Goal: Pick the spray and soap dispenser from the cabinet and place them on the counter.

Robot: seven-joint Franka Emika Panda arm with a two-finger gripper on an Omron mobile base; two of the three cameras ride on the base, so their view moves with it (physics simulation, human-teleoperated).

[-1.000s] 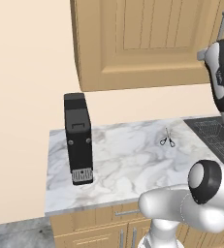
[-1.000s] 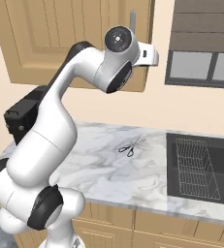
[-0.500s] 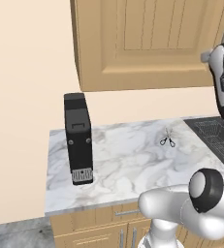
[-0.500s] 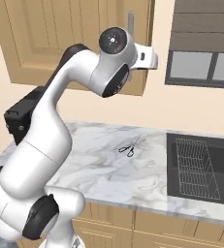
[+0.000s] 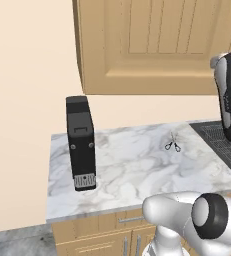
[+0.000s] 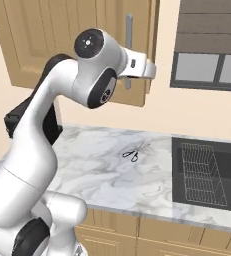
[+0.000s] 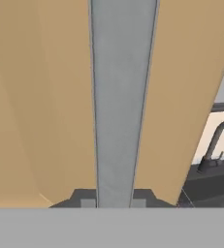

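While clamped on the handle (image 7: 118, 97) — cabinet (image 6: 52, 40) ajar.

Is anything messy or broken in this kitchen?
Nothing looks broken or spilled. Small scissors lie on the counter. The end effector is shut on the cabinet's grey handle, the door barely open.

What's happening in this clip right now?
The white arm has reached up to the wall cabinet, and its gripper is shut on the long grey bar handle of the door. In the base views the door looks closed or barely open, so the spray and soap dispenser are not visible. Below, the marble counter holds a black appliance at its left end and small scissors near the sink.
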